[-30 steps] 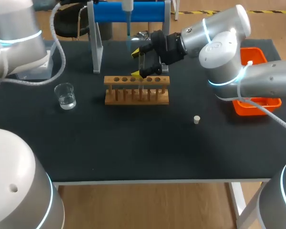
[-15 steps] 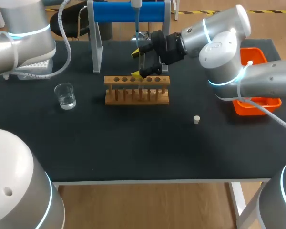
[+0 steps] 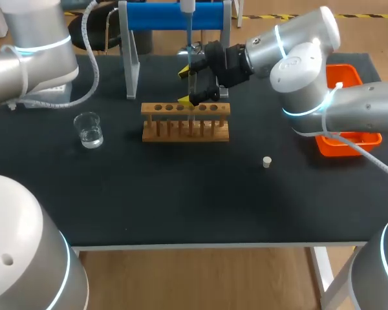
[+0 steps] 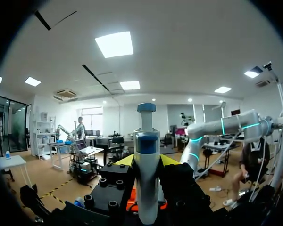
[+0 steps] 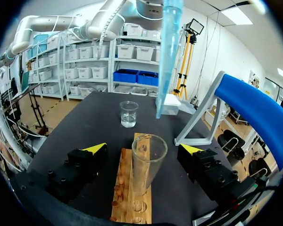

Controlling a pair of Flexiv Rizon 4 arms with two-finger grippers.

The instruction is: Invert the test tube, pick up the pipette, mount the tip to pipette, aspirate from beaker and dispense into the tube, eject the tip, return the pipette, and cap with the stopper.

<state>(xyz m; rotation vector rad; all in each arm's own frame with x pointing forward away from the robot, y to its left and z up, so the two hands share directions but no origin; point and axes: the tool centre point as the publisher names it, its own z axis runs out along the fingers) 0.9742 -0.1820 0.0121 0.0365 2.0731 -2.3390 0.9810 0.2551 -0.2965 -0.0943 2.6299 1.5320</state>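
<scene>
A clear test tube (image 5: pixel 148 165) stands mouth up in the wooden rack (image 3: pixel 185 123), also visible as the rack (image 5: pixel 132 197) under my right gripper. My right gripper (image 5: pixel 144 149) is open, its yellow tips well apart on either side of the tube, touching nothing. In the head view, the right gripper (image 3: pixel 185 86) sits at the rack's back. My left gripper (image 4: pixel 146 160) is shut on the pipette (image 4: pixel 146 179). The pipette (image 3: pixel 189 26) hangs above the tube, its blue tip (image 5: pixel 167 52) pointing down at the tube's mouth. The water beaker (image 3: pixel 88 129) stands left of the rack. The white stopper (image 3: pixel 266 162) lies to the right.
A blue-topped pipette stand (image 3: pixel 174 16) rises behind the rack. A tip box (image 3: pixel 48 93) sits at the far left under my left arm. An orange bin (image 3: pixel 349 139) is at the right edge, partly behind my right arm.
My left arm has carried the pipette to the right, from left of the tube to above it. The right gripper has stayed open around the tube.
</scene>
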